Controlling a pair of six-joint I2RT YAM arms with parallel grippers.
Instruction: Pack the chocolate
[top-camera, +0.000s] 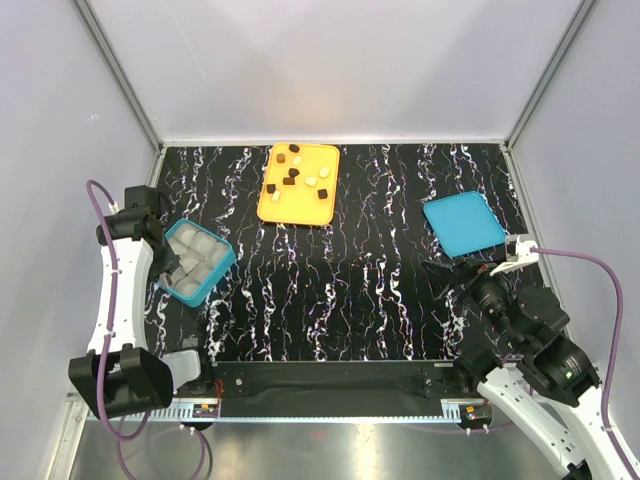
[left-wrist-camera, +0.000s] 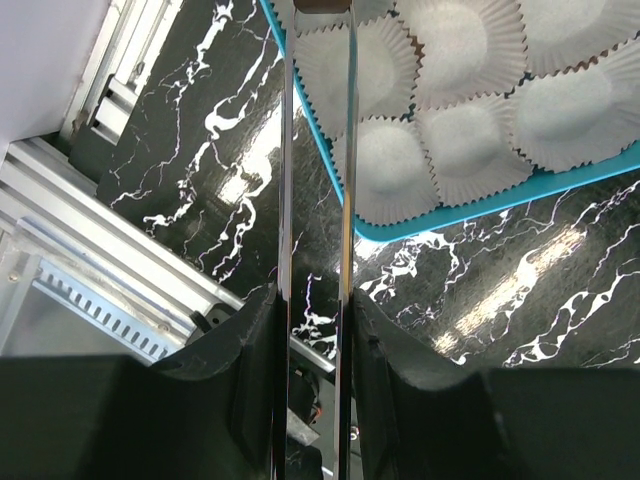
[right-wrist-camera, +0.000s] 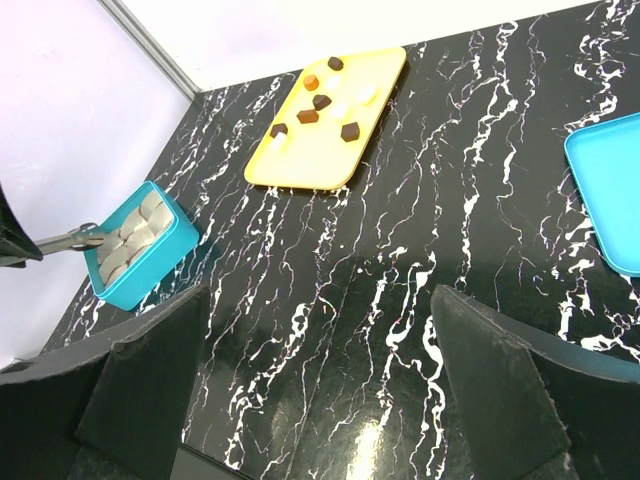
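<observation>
Nothing is packed yet: my left hand holds a brown chocolate above the box, while my wide-open right hand idles away from the other chocolates, upper centre.

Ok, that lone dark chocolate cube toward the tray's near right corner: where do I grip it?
Probably by two opposite side faces, coming straight down from above. The dark cube sits flat on the orange tray, apart from the other pieces, so there should be room on either side of it.
</observation>
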